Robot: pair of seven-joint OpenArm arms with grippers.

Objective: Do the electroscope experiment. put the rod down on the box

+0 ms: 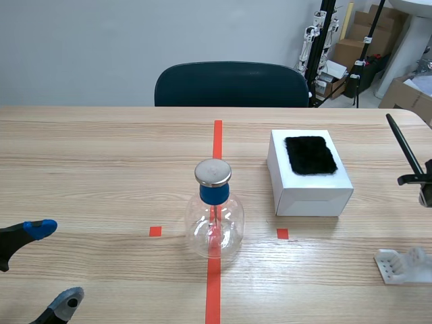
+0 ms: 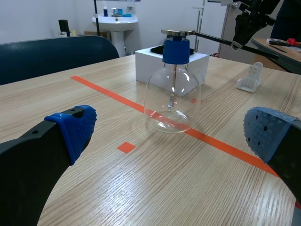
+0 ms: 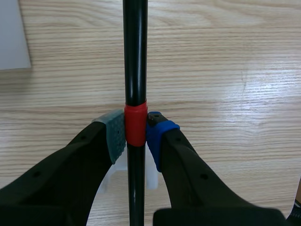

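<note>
Pinching the slim black rod point(image 3: 135, 56) are the right fingers point(image 3: 114, 135); left fingers point(image 2: 73, 126) spread.

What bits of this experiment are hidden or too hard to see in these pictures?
Right wrist view: both ends of the rod run off the edges. The right gripper and the rod hide most of the white stand.
Scene view: the right gripper is nearly all cut off by the edge.
Scene and left wrist views: what hangs inside the flask is too thin to make out and lost in reflections.
</note>
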